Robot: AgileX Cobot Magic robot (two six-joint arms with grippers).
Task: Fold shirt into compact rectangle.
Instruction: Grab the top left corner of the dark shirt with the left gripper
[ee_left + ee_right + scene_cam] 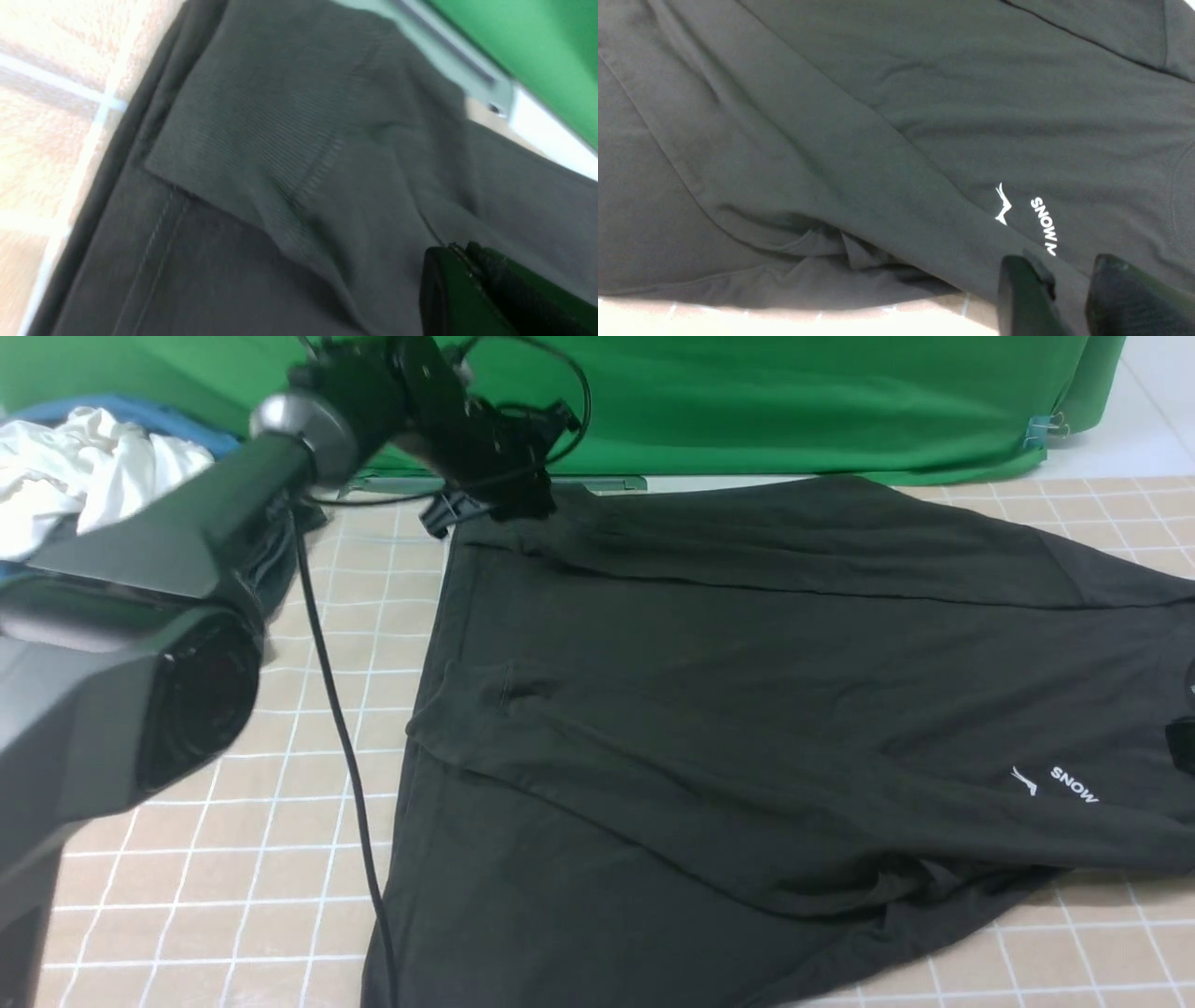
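Folding barely begun: black T-shirt lies mostly spread, with one long flap laid over and no compact rectangle yet. Left gripper: jaws pressed together, seemingly pinching the T-shirt's hem corner. Right gripper: fingers parted, logo-side cloth directly beneath, no hold evident.

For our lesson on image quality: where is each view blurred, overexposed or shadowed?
Front view: the near left arm is out of focus, the shirt sharp. Left wrist view: soft fabric, washed-out mat. Right wrist view: crisp logo, shadow beneath the shirt's edge.
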